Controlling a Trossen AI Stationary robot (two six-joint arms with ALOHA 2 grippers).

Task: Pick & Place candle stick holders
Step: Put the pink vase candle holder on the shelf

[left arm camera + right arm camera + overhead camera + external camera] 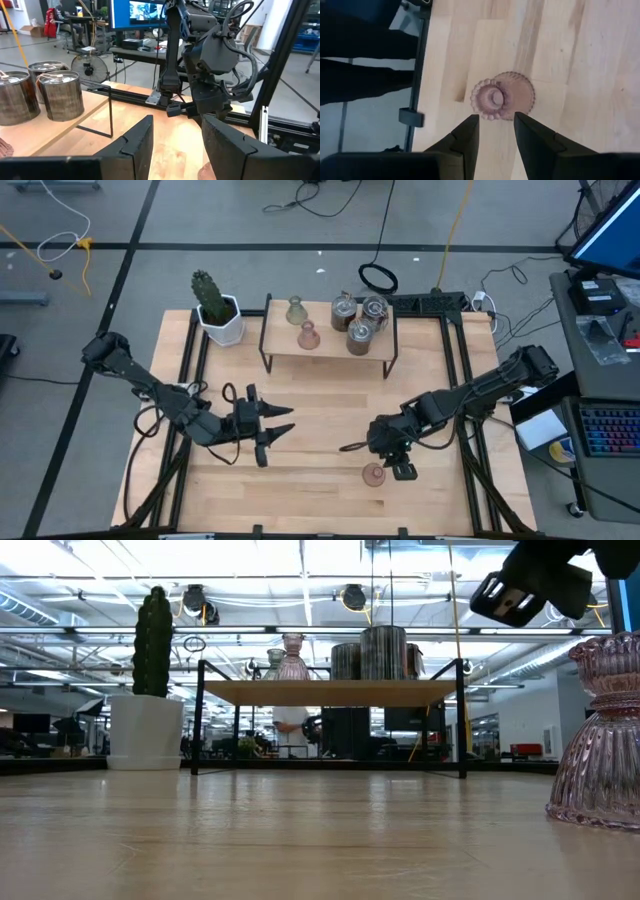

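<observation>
A pink bell-shaped candle stick holder (373, 474) (502, 96) stands on its wide base near the table's near edge. My right gripper (397, 463) (495, 119) hovers above it, slanting down and open, with its fingertips short of the holder and touching nothing. In the low view the same holder (600, 740) stands below that gripper (530, 590). My left gripper (285, 420) (177, 127) stands open and level over the table's middle left, empty. On the small shelf (330, 358) rest a pale green holder (295, 310), a second pink holder (308, 335) and three silvery holders (360, 320).
A cactus in a white pot (215, 310) stands at the table's far left, beside the shelf. The shelf stands on thin black legs (198, 720) with room under it. Bare wood lies between the two grippers. Black frame rails (465, 370) run along the table's sides.
</observation>
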